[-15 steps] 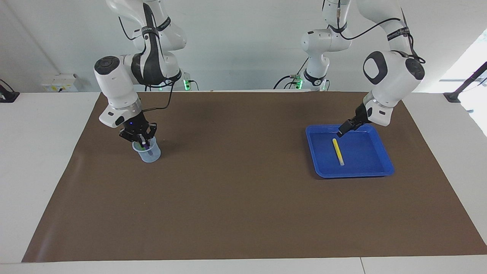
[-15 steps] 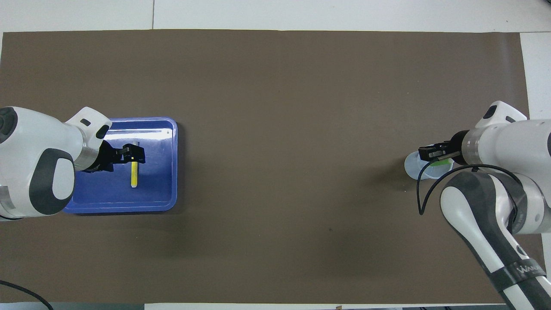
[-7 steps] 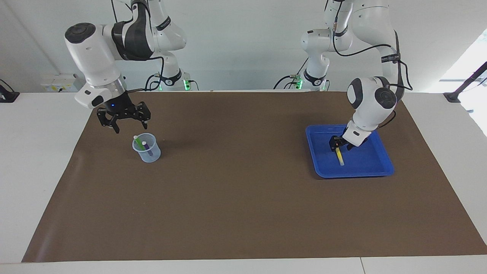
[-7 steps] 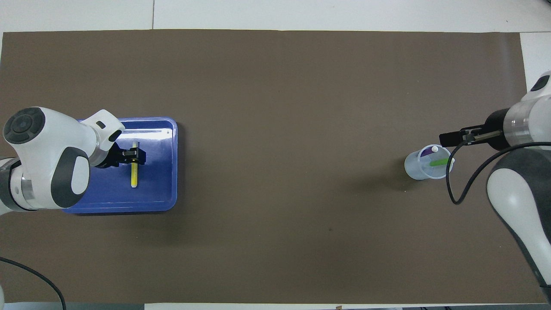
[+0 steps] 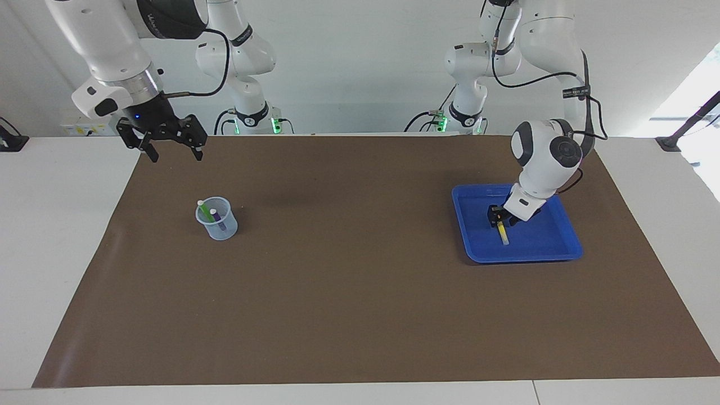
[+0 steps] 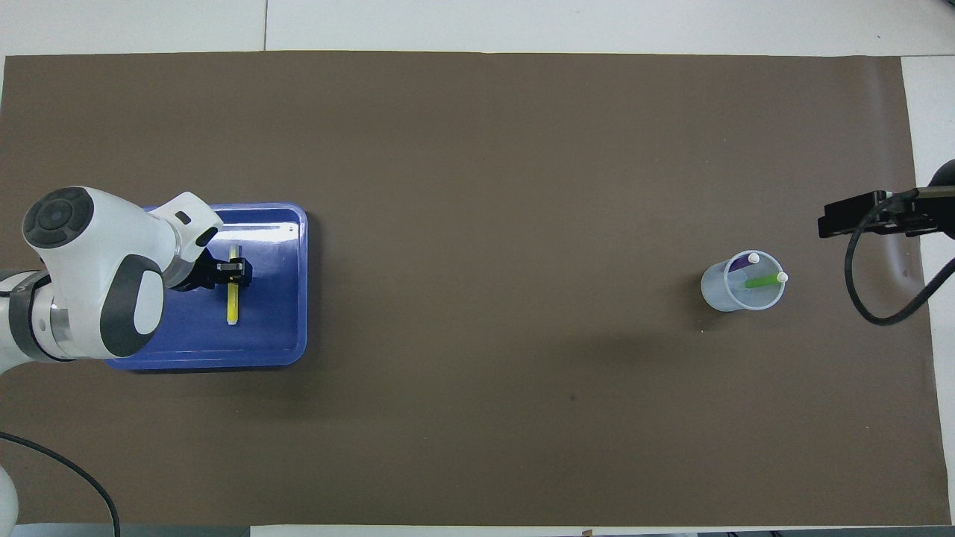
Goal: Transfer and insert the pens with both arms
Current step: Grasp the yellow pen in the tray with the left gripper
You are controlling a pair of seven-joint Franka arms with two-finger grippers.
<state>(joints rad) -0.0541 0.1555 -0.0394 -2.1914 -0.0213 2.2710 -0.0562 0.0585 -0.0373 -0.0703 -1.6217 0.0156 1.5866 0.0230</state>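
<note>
Pickup underway: left gripper, closing around yellow pen near tray's middle, must clamp, then lift; right gripper waits, spread.

A blue tray and clear cup sit well apart on a brown mat.

Matt brown paper-like mat, glossy blue plastic tray, translucent plastic cup, glossy white arm shells.
</note>
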